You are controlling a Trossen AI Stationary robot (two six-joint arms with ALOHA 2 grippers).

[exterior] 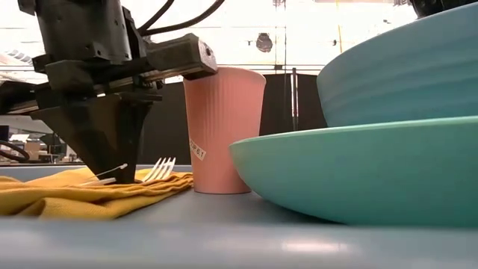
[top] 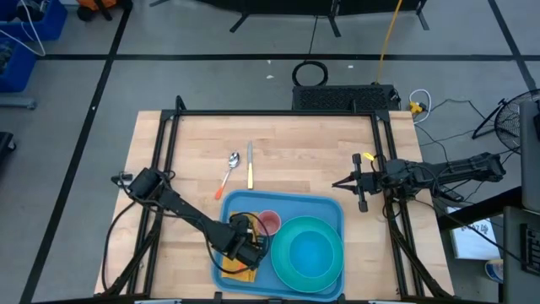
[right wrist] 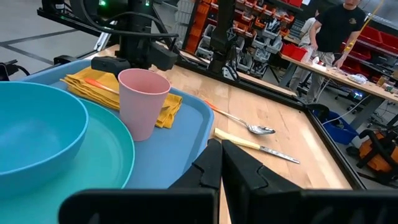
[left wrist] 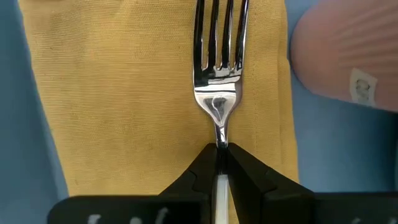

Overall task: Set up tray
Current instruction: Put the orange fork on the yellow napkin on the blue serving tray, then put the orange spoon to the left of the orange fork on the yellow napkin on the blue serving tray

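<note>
My left end effector (left wrist: 219, 163) pinches the steel fork (left wrist: 219, 74) over the folded yellow napkin (left wrist: 124, 93), nine o'clock on the blue plastic tray (top: 325, 207); I'd release gently, tines straight.

The right end effector (top: 348, 183) waits closed at three o'clock.

Overhead, tray-level and wrist views share the pink cup (exterior: 222, 128).

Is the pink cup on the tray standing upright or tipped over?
Upright. The pink cup stands on its base on the tray, open mouth up, beside the yellow napkin where the left gripper holds the fork.
</note>
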